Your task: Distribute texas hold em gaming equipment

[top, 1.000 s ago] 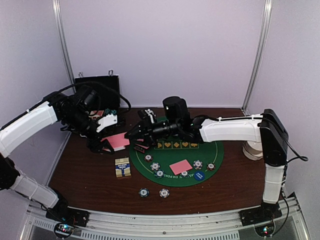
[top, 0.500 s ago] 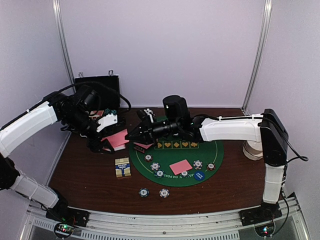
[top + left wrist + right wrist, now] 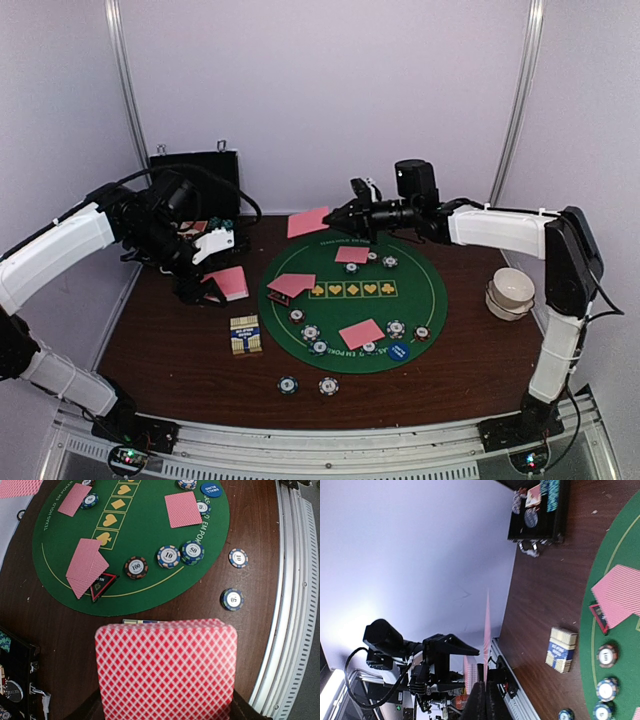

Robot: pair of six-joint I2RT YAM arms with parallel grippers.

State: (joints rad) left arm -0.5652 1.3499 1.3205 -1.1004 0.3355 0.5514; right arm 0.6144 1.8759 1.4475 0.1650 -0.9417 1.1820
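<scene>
My left gripper (image 3: 212,290) is shut on a deck of pink-backed cards (image 3: 230,283) left of the green mat (image 3: 440,300). The deck (image 3: 165,672) fills the lower left wrist view and hides the fingers. My right gripper (image 3: 345,215) is shut on a single card (image 3: 308,222), held above the mat's far edge. That card (image 3: 486,630) shows edge-on between the shut fingers (image 3: 479,702). On the mat lie a pair of cards (image 3: 291,284), two single cards (image 3: 351,254) (image 3: 361,333), several striped chips (image 3: 310,332), a blue disc (image 3: 398,352) and a red-black triangular marker (image 3: 102,582).
A yellow-blue card box (image 3: 245,334) stands left of the mat. Two chips (image 3: 288,385) (image 3: 328,385) lie on the wood in front of it. The black case (image 3: 195,175) sits open at the back left. White bowls (image 3: 510,292) are stacked at the right.
My right gripper shut on the top card at the deck, then swung right and back with it to the mat's far edge. The left arm and the deck stayed put.
</scene>
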